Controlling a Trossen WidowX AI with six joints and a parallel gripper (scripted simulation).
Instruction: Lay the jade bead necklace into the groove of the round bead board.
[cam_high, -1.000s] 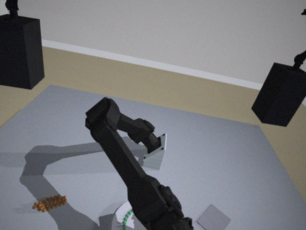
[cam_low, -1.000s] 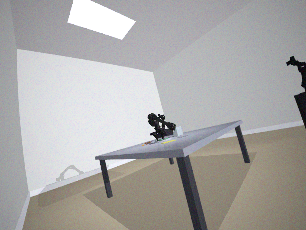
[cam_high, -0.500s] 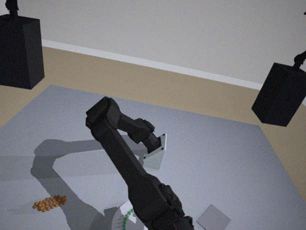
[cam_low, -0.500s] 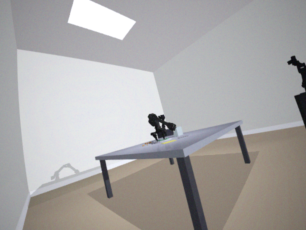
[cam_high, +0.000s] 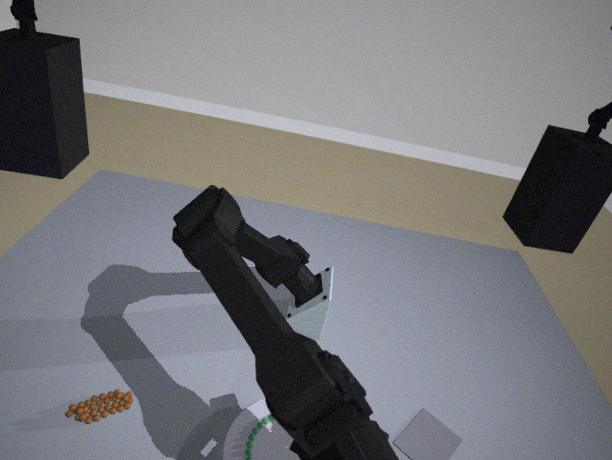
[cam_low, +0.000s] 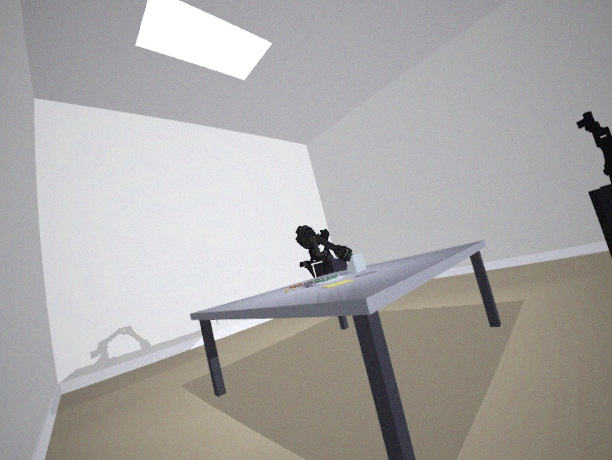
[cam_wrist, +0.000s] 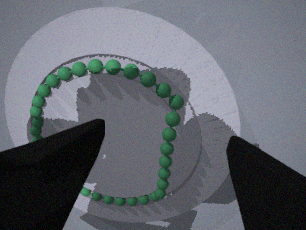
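The jade bead necklace (cam_high: 249, 444) (cam_wrist: 113, 67) lies as a closed loop on the round bead board (cam_high: 256, 409) (cam_wrist: 125, 25). In the wrist view its upper left part runs along the circular groove line. Its right side cuts inward in a nearly straight run, inside the groove line, and its lower right corner bends sharply near that line. My gripper (cam_wrist: 167, 135) is open above the board, with the necklace's right side seen between the fingertips and no beads gripped. The left finger hides the necklace's lower left part. The arm hides the gripper and much of the board in the top view.
An orange bead bundle (cam_high: 100, 406) (cam_low: 295, 287) lies beside the board. A grey square tile (cam_high: 427, 435) lies on its other side. A flat yellow piece (cam_low: 337, 284) shows near the board in the exterior view. The arm's pale mounting block (cam_high: 312, 320) (cam_low: 357, 263) stands on the table.
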